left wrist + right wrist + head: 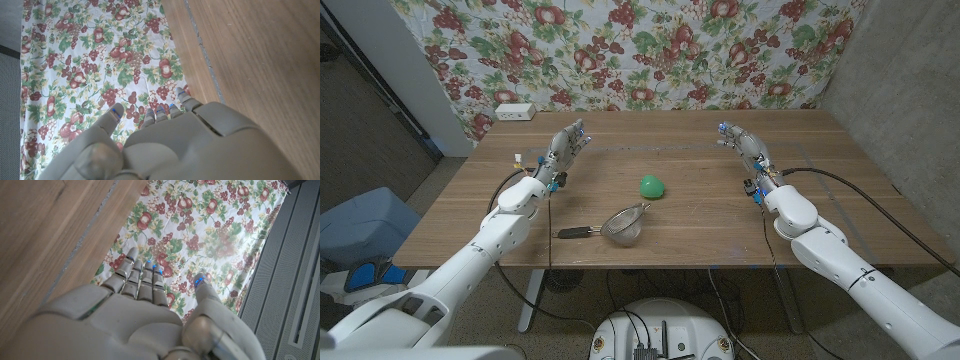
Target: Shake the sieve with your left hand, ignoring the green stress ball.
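Two robot hands over one wooden worktop [820,200]; neither holds anything.

Left robot hand [563,149]: over the worktop's left part toward the far edge, fingers extended and reaching away from the robot, nothing between them; well apart from the sieve. In the left wrist view the same robot hand [170,145] shows its grey palm with fingers [181,96] straight and close together, thumb set apart, the floral cloth [90,65] beyond them and bare wood alongside.

Right robot hand [742,143]: over the worktop's right part toward the far edge, fingers likewise extended and empty. In the right wrist view this robot hand [135,320] shows straight fingers [131,265] with small blue lights at the tips, thumb off to one side, the floral cloth [200,225] behind.

Sieve [625,225]: metal mesh bowl with a dark handle, lying on the worktop near its front edge, roughly midway between the two arms; handle pointing toward the robot's left; untouched.

Green stress ball [652,186]: on the worktop near the sieve, on its far side and slightly to the right, apart from it.

White box [514,111]: at the worktop's far left corner.

Floral cloth [640,50]: hung behind the worktop, printed with red fruit and green leaves.
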{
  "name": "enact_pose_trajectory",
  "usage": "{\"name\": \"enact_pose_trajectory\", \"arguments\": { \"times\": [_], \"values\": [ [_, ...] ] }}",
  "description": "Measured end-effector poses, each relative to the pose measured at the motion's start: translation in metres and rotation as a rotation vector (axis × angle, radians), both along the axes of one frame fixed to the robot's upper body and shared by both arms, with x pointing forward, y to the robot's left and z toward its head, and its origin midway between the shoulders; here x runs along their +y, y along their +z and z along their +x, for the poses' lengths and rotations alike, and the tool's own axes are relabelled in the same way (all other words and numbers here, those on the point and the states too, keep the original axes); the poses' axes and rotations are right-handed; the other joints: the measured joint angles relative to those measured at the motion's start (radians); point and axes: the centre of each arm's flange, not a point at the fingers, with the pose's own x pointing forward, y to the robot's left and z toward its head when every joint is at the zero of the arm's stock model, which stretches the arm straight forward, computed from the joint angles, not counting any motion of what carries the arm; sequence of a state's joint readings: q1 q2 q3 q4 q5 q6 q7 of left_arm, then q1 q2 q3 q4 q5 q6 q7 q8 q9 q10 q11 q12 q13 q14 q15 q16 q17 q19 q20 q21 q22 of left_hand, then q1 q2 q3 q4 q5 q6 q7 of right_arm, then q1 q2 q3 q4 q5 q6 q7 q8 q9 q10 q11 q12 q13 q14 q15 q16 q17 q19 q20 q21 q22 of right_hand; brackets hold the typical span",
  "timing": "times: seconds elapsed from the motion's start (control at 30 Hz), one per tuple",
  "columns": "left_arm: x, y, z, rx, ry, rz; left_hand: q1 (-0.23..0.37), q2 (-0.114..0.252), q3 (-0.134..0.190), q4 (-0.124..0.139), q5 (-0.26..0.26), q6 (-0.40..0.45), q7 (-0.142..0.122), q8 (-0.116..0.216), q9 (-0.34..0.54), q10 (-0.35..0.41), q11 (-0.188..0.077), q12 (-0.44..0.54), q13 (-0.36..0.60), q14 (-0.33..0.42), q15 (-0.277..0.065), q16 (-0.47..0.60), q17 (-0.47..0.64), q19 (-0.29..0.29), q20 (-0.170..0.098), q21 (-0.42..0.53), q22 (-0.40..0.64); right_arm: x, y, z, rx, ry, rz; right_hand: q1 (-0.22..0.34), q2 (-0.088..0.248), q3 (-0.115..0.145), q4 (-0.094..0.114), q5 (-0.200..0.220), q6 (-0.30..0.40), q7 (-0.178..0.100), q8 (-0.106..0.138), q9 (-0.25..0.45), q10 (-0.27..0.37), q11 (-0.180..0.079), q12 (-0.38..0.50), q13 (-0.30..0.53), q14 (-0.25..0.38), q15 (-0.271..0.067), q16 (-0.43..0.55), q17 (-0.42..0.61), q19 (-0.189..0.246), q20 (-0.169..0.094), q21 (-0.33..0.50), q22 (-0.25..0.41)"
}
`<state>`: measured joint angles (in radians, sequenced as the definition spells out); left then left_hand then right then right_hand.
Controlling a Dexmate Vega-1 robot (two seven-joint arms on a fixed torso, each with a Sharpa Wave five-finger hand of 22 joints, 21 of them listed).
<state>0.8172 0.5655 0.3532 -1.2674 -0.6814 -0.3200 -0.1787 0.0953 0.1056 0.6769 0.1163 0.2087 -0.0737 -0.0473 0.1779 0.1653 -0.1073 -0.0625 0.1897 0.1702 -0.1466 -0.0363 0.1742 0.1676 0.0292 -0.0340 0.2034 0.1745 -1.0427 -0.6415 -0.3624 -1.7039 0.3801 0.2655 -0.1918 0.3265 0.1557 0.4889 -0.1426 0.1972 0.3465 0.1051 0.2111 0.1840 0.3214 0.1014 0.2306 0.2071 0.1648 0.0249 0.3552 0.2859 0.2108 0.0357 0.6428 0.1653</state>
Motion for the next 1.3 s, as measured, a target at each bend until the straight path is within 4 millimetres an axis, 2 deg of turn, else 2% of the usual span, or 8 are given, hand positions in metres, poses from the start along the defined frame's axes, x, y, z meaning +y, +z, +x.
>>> {"name": "enact_pose_trajectory", "arguments": {
  "times": [0.23,0.43,0.57,1.3],
  "values": [
    [0.002,0.000,0.004,0.004,-0.003,0.000,0.000,0.000,0.002,-0.002,0.000,0.001,-0.001,0.000,0.000,0.000,0.000,0.000,0.000,0.002,0.002,0.000,0.000,0.000,0.000,0.000,0.000,0.003,0.002,-0.006,-0.003,-0.030,-0.027,0.000,0.000,0.001,-0.001,0.008,0.011,0.000,0.000,0.000,0.013,-0.005,0.006,0.005,0.018,0.004,0.004,0.000,0.007,0.007,0.000,0.005],
    [0.002,0.001,0.005,0.002,-0.009,0.003,0.000,0.000,0.002,-0.002,0.000,0.001,-0.001,0.000,0.000,0.000,0.000,0.000,0.000,0.002,0.002,0.000,0.000,0.000,0.000,0.000,0.000,0.006,0.005,-0.013,-0.013,-0.041,-0.047,0.000,0.000,0.001,-0.001,0.008,0.016,-0.005,0.000,0.000,0.018,0.000,0.006,0.005,0.018,0.004,0.004,0.005,0.007,0.007,-0.008,0.005],
    [0.002,0.001,0.006,0.003,-0.011,0.005,0.000,0.000,0.002,-0.002,0.000,0.001,-0.001,0.000,0.000,0.009,-0.002,0.000,0.000,0.002,0.002,0.000,0.000,0.000,0.000,0.000,0.000,0.008,0.007,-0.017,-0.017,-0.047,-0.058,0.012,0.012,0.001,-0.001,0.008,0.016,-0.005,0.000,0.000,0.018,0.000,0.006,0.005,0.025,-0.003,0.011,0.005,0.011,0.011,-0.008,0.005],
    [0.004,0.004,0.011,0.003,-0.024,0.008,0.000,0.000,0.006,-0.006,0.000,0.006,0.005,0.000,0.000,0.009,-0.002,0.000,0.000,0.002,0.002,0.000,0.003,0.000,0.000,0.000,0.000,0.019,0.011,-0.033,-0.015,-0.083,-0.125,0.012,0.012,0.001,-0.001,0.008,0.021,0.000,0.000,0.005,0.018,0.000,0.006,0.009,0.025,-0.003,0.011,0.009,0.014,0.007,-0.016,0.005]
  ]
}}
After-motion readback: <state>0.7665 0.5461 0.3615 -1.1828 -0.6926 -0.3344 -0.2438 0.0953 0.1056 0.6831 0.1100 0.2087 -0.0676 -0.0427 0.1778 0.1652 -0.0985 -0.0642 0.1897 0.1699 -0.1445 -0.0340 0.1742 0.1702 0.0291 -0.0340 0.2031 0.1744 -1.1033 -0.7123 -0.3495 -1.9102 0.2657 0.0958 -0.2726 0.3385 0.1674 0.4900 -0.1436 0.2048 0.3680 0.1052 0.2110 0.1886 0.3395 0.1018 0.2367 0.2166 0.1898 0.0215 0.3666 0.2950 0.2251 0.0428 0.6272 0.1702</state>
